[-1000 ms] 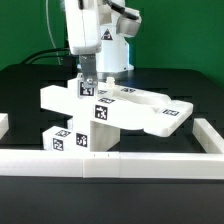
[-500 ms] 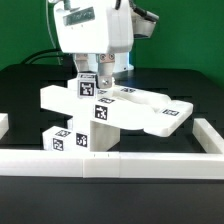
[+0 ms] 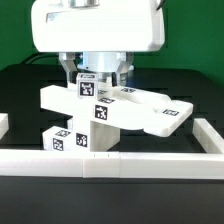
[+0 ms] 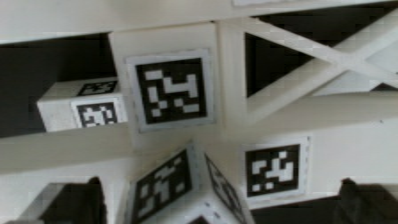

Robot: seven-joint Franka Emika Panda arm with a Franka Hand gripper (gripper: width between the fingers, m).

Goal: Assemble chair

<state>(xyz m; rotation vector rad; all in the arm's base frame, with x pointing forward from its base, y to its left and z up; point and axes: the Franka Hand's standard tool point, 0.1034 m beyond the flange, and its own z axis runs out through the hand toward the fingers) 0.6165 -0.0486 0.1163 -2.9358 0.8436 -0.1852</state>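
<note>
I see my arm's boxy, glossy white wrist housing (image 3: 95, 25) with a darker claw (image 3: 98, 72) beneath it.

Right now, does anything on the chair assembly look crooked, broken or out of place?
Nothing stands out. The chair rests on the table against the border rail, its tagged pieces joined with no visible cracks. The pincer is open just above it, holding nothing. The joints under the pincer are visible.
</note>
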